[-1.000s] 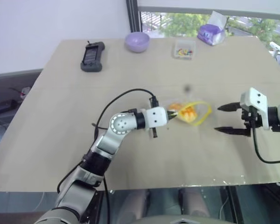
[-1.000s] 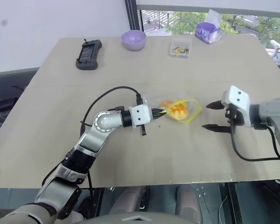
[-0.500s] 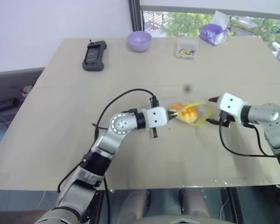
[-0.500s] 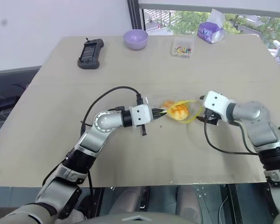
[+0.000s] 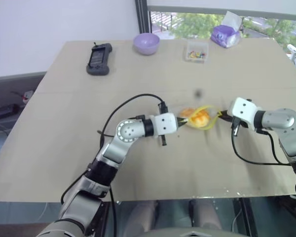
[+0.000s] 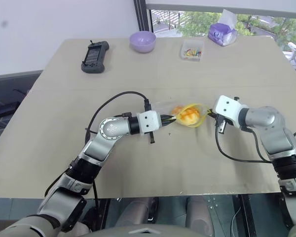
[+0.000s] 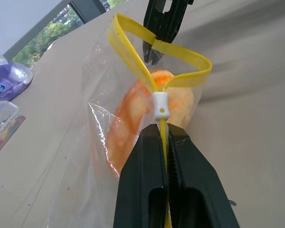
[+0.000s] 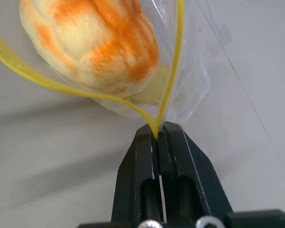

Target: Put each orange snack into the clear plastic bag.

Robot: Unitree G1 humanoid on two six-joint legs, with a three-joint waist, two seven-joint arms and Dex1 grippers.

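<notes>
A domed orange snack (image 5: 198, 118) with darker orange markings lies inside the clear plastic bag (image 7: 99, 95) at the middle of the table. My left gripper (image 5: 180, 123) is shut on the bag's yellow zip strip (image 7: 133, 33), just behind the white slider. At the opposite end of the strip, my right gripper (image 8: 156, 130) is shut on the yellow edge, with the snack (image 8: 90, 45) just beyond its tips. The bag's mouth is a narrow yellow loop between the two grippers.
Along the far edge of the table (image 5: 64, 163) stand a black handheld device (image 5: 98, 59), a purple bowl (image 5: 146, 43), a small clear box of coloured bits (image 5: 196, 51) and a purple tissue pack (image 5: 226, 34).
My right gripper came in from the right, open, reached the bag's zip strip and shut on it. The strip's loop has narrowed. The left gripper kept its hold and place.
</notes>
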